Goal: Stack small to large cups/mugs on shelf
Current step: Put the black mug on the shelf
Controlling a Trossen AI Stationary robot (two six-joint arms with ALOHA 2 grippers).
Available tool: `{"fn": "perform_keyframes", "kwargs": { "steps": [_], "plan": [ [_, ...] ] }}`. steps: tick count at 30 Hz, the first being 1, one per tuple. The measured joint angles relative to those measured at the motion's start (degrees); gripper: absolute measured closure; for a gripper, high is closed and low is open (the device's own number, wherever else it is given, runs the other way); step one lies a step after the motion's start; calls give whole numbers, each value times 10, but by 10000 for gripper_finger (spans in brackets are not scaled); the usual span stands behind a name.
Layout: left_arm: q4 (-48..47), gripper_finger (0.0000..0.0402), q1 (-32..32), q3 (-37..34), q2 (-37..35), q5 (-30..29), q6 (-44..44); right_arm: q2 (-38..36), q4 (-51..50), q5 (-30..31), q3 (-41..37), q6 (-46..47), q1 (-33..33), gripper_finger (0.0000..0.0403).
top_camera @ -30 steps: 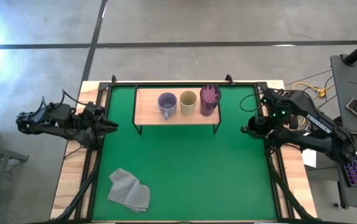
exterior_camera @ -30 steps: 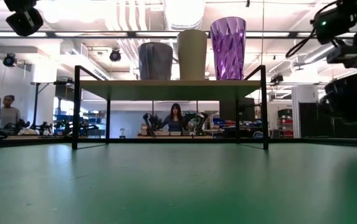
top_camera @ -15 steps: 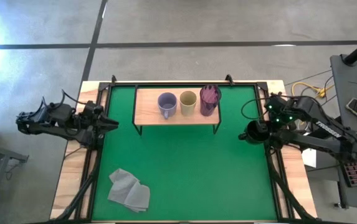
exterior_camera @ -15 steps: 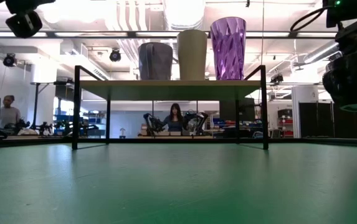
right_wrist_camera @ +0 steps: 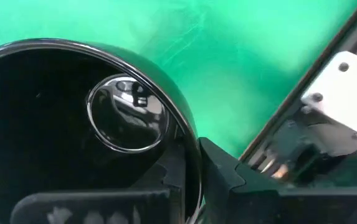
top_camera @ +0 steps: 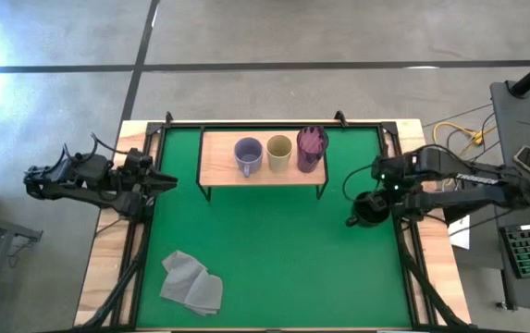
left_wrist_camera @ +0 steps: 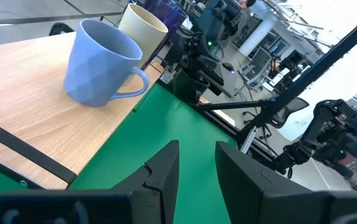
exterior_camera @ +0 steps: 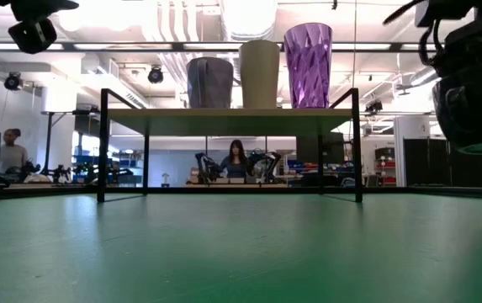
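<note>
1. The right gripper [top_camera: 378, 201] is clamped on the rim of the black mug [top_camera: 367, 209]; the right wrist view shows one finger inside the wall and one outside. The mug is held off the green mat [top_camera: 274, 268], near the mat's right edge.
2. The shelf [top_camera: 218, 162] carries the lavender-grey mug [top_camera: 248, 154], the tan cup [top_camera: 279, 150] and the purple tumbler [top_camera: 311, 148] in a row, small to tall from left to right.
3. Judgement: the black mug belongs at the bare left end of the board, beside the lavender-grey mug.
4. Recommended: carry it high enough to clear the standing cups, keep it upright, and lower it square onto the wood before loosening the grip.
5. The left gripper [top_camera: 163, 182] waits at the mat's left edge, fingers narrowly parted, holding nothing.
</note>
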Motion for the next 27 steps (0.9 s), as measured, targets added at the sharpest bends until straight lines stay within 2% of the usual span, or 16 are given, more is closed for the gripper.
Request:
{"fn": "perform_keyframes", "kwargs": {
  "steps": [6, 10, 13, 18, 27],
  "plan": [
    [0, 312, 0, 0, 0, -9, 1, 41, 128, 25, 0, 138, 148, 380],
    [0, 312, 0, 0, 0, -9, 1, 100, 215, 51, 0, 219, 234, 380],
    [-1, 312, 0, 0, 0, -9, 1, 156, 282, 57, 0, 262, 273, 380],
    [-1, 312, 0, 0, 0, -9, 1, 276, 311, 62, 57, 265, 280, 380],
    [-12, 312, 0, 0, 0, -4, 1, 457, 258, 73, 263, 157, 237, 380]
  ]
}}
